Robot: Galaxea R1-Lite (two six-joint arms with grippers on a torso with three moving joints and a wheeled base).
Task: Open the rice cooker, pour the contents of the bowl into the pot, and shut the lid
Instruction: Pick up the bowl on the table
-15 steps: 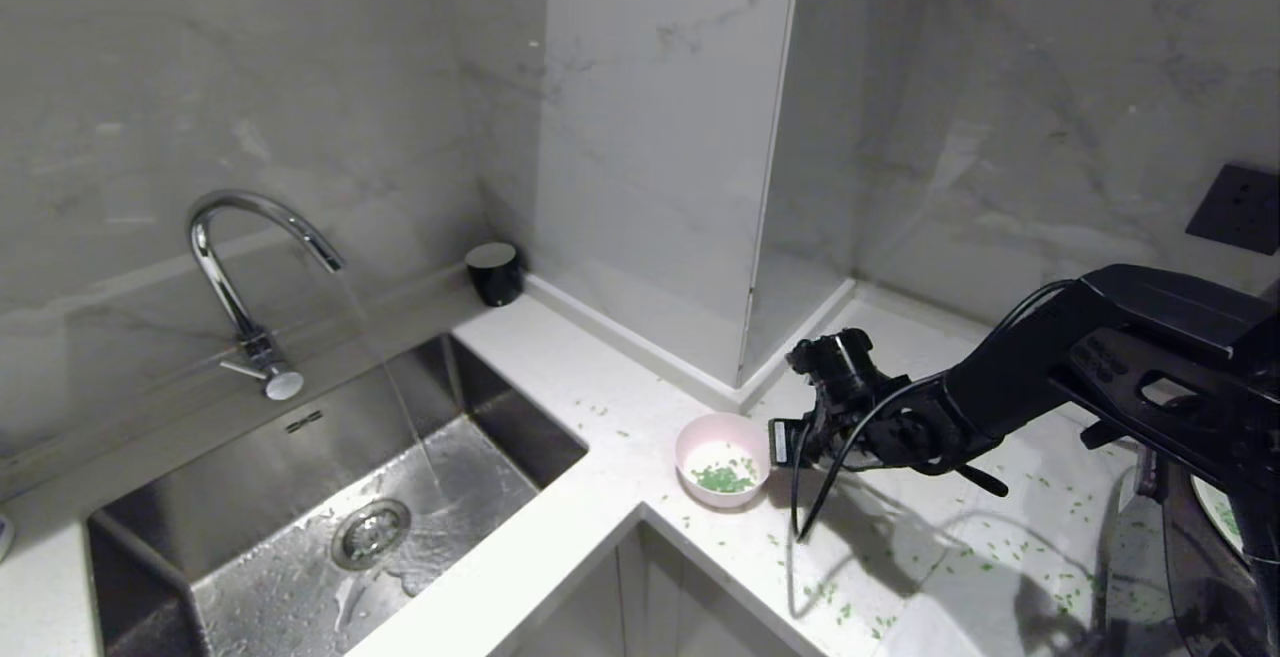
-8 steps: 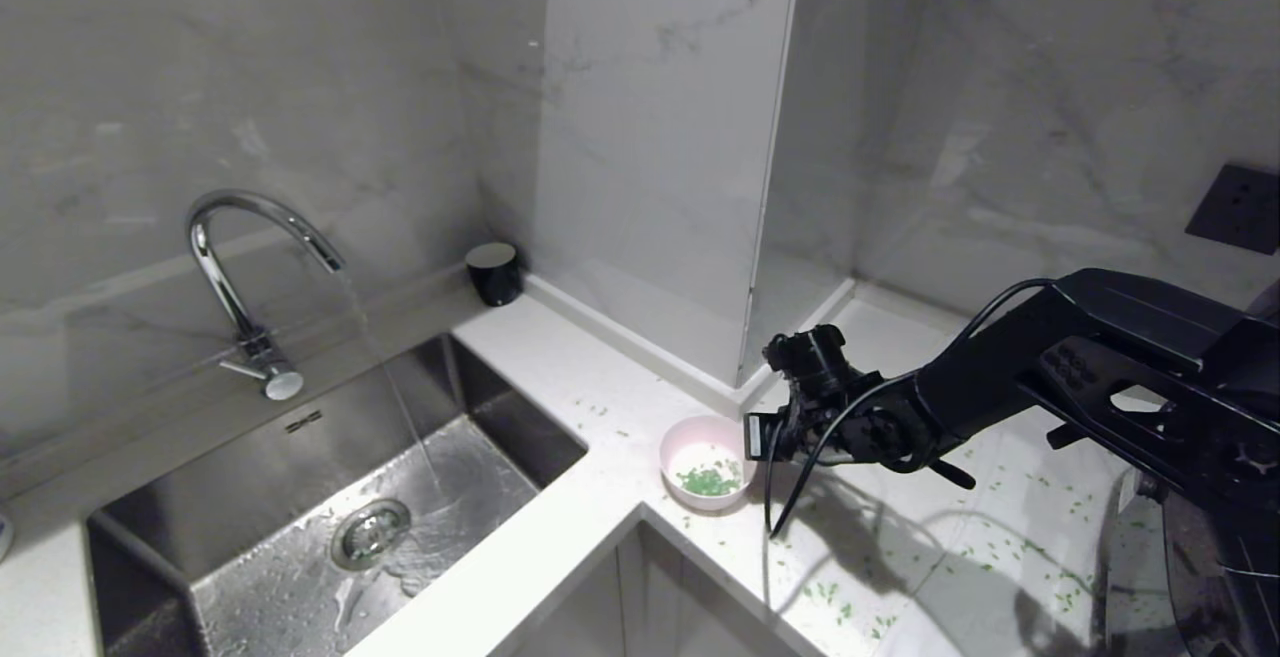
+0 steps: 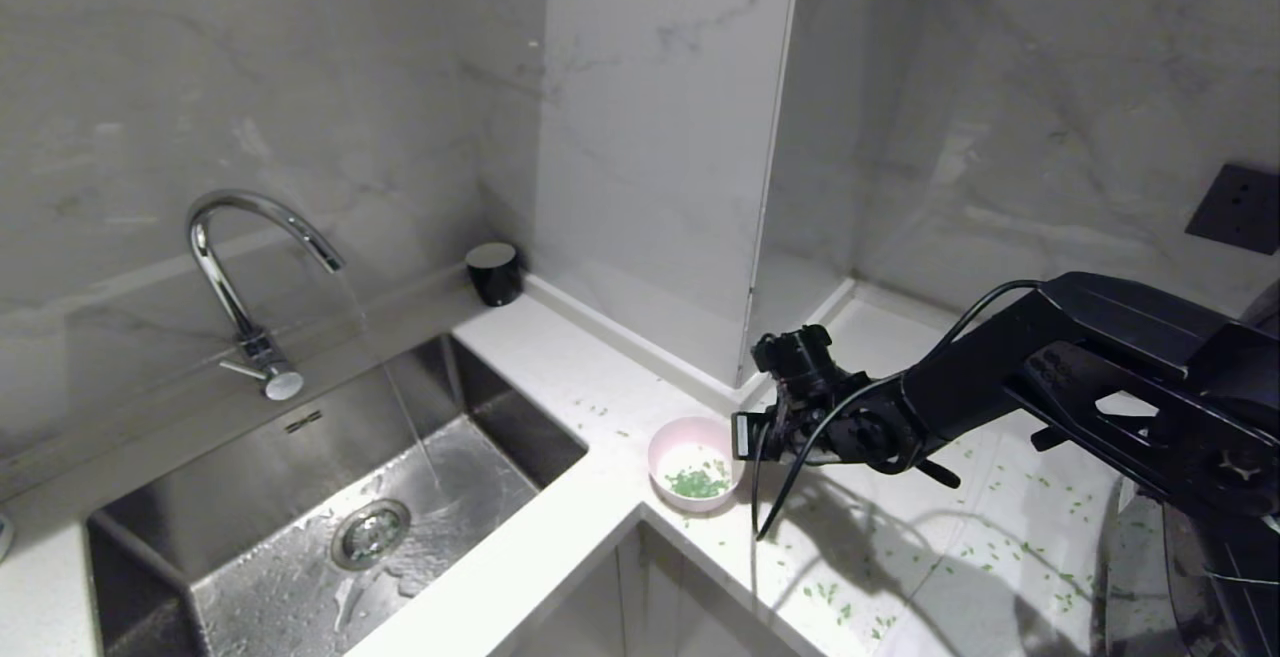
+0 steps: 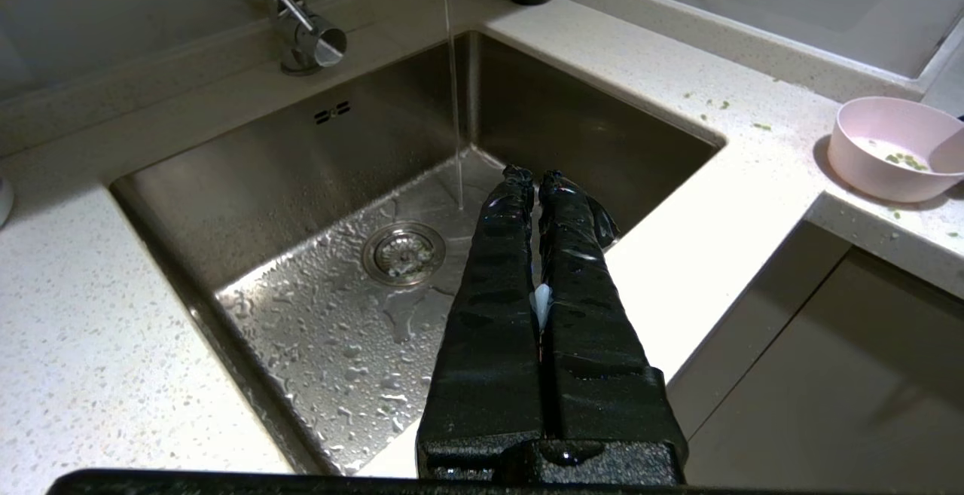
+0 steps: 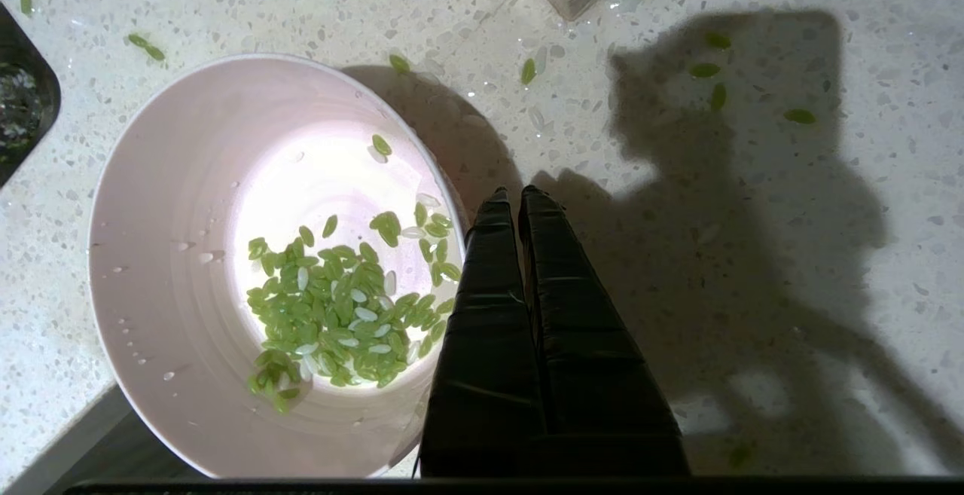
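The small pale pink bowl [image 3: 662, 452] stands on the white counter near its inner corner, with the green grains, the contents [image 3: 697, 482], in its white bottom. My right gripper [image 3: 742, 437] points down, shut and empty, with its fingertips against the outside of the bowl's right rim. In the right wrist view the shut gripper [image 5: 516, 194] lies just beside the bowl [image 5: 166, 254] and its contents [image 5: 331, 307]. My left gripper [image 4: 533, 175] is shut and hangs parked over the sink. A dark part of the rice cooker [image 3: 1200, 587] shows at the bottom right; its pot and lid are hidden.
The tap [image 3: 235, 267] runs water into the steel sink [image 3: 300, 437] on the left. A black cup [image 3: 493, 272] stands at the back by the marble pillar [image 3: 660, 137]. Loose green grains [image 3: 830, 592] lie scattered over the counter.
My right gripper has moved left towards the sink, and the bowl has slid left along the counter beside it. The left arm has not moved.
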